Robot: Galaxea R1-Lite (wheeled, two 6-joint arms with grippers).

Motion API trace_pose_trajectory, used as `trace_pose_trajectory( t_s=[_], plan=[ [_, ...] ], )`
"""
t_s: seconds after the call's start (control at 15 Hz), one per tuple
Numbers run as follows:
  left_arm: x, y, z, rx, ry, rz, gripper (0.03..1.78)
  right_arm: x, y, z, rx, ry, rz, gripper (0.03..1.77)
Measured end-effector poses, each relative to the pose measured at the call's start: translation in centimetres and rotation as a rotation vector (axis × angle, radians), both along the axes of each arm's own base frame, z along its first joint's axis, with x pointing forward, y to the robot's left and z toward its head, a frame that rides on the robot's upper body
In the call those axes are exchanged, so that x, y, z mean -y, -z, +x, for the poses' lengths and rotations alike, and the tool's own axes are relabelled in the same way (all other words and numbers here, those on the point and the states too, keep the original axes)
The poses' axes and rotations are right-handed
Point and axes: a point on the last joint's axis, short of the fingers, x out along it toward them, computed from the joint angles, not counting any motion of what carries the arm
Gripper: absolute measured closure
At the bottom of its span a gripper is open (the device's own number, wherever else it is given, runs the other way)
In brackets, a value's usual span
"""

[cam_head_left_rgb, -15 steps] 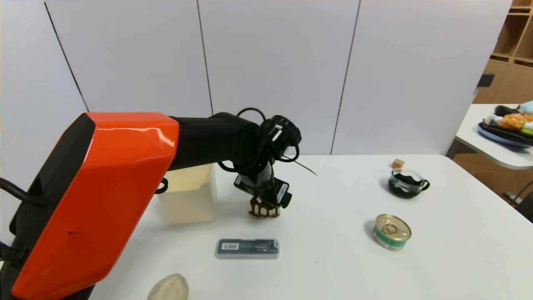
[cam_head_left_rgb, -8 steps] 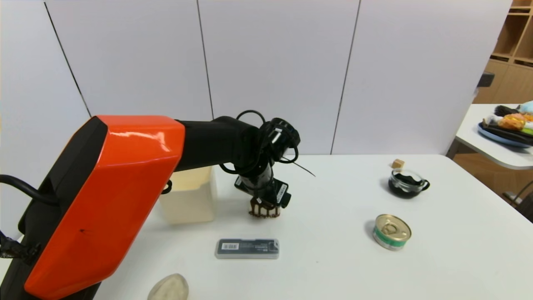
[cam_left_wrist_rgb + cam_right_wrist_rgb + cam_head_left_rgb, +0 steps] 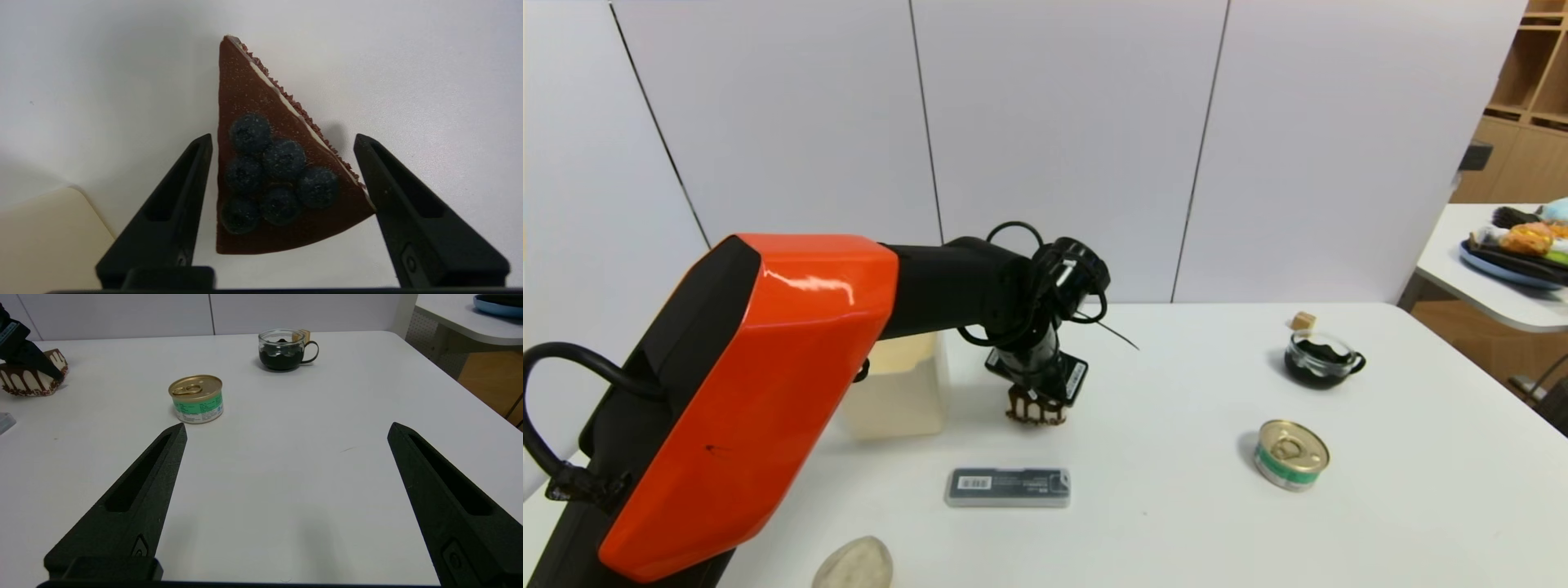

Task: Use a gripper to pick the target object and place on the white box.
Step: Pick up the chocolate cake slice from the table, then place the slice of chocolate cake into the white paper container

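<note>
The cake slice sits flat on the table, just beside the white box. The left gripper is lowered over it with fingers spread wide, one on each side of the broad berry end, the right one pushing against its corner. Judged a light, rigid plastic toy with smooth sides; the tapering wedge could squirt out, so the hold belongs across the wide end. The right gripper hangs parked over bare table, also spread.
</note>
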Motion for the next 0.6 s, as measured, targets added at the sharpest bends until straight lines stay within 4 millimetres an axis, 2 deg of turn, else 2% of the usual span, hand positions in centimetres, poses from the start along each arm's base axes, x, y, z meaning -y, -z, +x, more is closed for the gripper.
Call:
trace_pose_trajectory(
  t_s=[0.13,0.27,0.6],
  plan=[
    [-0.32,0.13,0.17,-0.01,-0.008,0.008,0.82,0.0,0.01,0.0,-0.001,0.0,0.0,0.1],
    [-0.65,0.17,0.39,-0.013,-0.016,0.011,0.97,0.0,0.01,0.0,-0.001,0.0,0.0,0.1],
    [-0.92,0.26,0.63,-0.015,-0.023,0.013,1.0,0.0,0.0,0.0,0.0,0.0,0.0,0.1]
  ],
)
